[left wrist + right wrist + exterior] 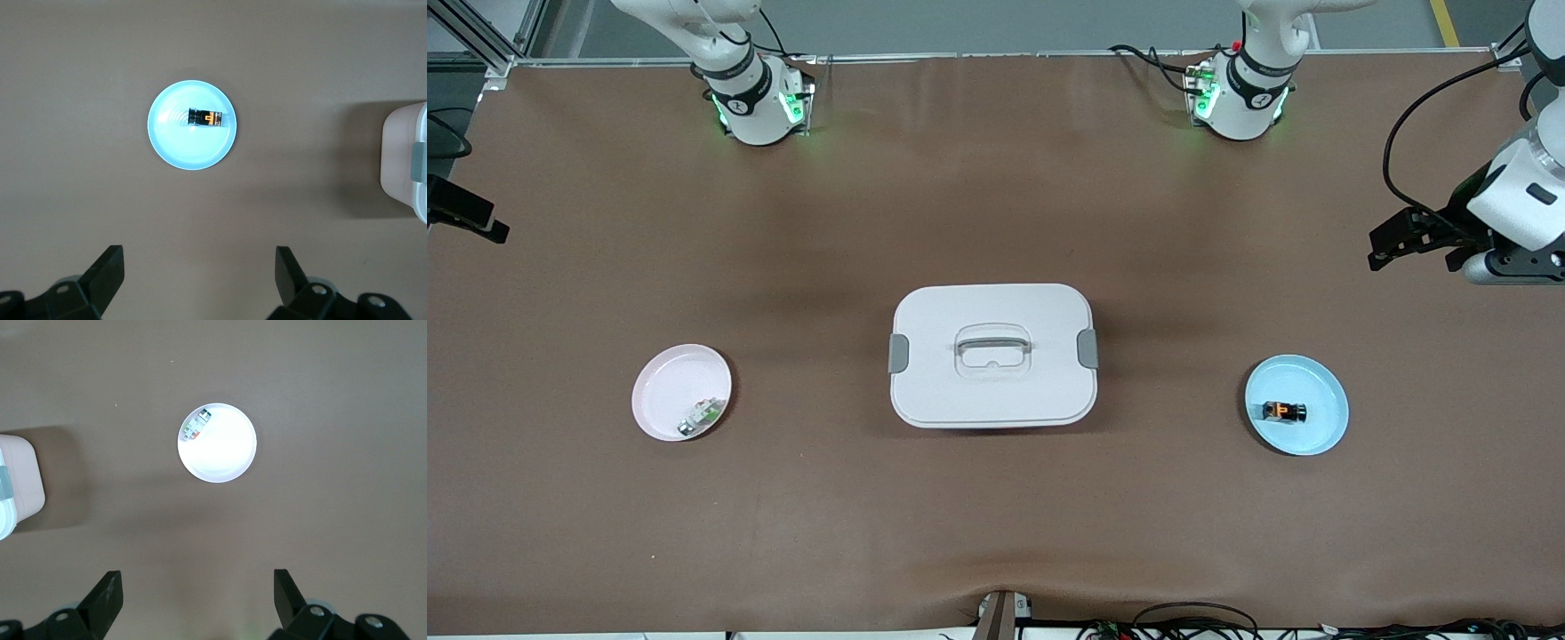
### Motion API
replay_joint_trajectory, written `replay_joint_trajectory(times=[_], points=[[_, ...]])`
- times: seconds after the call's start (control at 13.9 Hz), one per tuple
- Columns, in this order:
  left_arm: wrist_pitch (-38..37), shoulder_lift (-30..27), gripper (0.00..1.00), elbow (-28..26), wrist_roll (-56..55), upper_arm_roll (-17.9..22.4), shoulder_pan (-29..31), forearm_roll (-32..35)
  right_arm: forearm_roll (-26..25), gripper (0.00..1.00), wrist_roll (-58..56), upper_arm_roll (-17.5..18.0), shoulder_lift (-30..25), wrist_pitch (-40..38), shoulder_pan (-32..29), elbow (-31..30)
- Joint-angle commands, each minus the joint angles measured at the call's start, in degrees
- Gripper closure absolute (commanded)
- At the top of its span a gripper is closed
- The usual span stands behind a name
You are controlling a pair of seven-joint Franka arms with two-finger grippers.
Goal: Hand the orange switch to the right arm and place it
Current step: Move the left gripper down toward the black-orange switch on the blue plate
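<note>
The orange switch [1284, 412] lies on its side in a light blue plate [1327, 391] toward the left arm's end of the table. In the left wrist view the switch [210, 119] and the plate [167, 141] lie far below. My left gripper [1414, 253] is open and empty, high over the table's edge at that end; its jaws [199, 267] stand wide apart. My right gripper [487, 228] shows only partly at the other end of the table, open and empty [197, 587].
A white lidded box [992, 391] with grey latches stands at the table's middle. A pale pink plate [665, 378] toward the right arm's end holds a small green-white-silver part [701, 416]; both show in the right wrist view [227, 457].
</note>
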Motion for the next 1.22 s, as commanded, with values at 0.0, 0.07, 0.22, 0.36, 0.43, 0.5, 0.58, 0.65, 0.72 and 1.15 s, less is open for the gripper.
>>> replay_joint_trajectory(times=[0.0,0.07,0.22,0.36,0.43,0.5,0.58,0.65,0.72,1.15], points=[[-1.20,0.57,0.00,1.52,0.80,-0.15,0.19,0.22,0.39,0.00,-0.34,0.42,-0.83,0.21,-0.64,-0.34],[-1.20,0.66,0.00,1.60,0.89,-0.15,0.28,0.22,0.39,0.00,-0.34,0.42,-0.83,0.21,-0.64,-0.34],[-1.20,0.75,0.00,1.61,0.98,-0.15,0.46,0.13,0.39,0.00,-0.34,0.42,-0.83,0.21,-0.64,-0.34],[-1.20,1.10,0.00,2.39,0.90,-0.15,0.28,0.57,0.39,0.00,-0.34,0.42,-0.83,0.21,-0.64,-0.34],[-1.20,2.40,0.00,3.61,0.98,-0.15,0.19,0.57,0.39,0.00,-0.34,0.42,-0.83,0.21,-0.64,-0.34],[-1.20,3.37,0.00,4.41,0.81,-0.15,0.37,0.49,0.39,0.00,-0.34,0.42,-0.83,0.21,-0.64,-0.34],[-1.20,4.25,0.00,4.85,0.81,-0.15,0.63,0.05,0.39,0.00,-0.34,0.42,-0.83,0.21,-0.64,-0.34],[-1.20,4.44,0.00,4.86,0.81,-0.06,1.07,-0.13,0.39,0.00,-0.34,0.42,-0.83,0.21,-0.64,-0.34],[-1.20,4.53,0.00,4.77,0.89,-0.15,1.51,-0.22,0.39,0.00,-0.34,0.42,-0.83,0.21,-0.64,-0.34],[3.00,12.07,0.00,4.95,0.72,-0.15,0.63,0.66,0.30,0.00,-0.34,0.42,-0.83,0.47,-0.64,-0.34]])
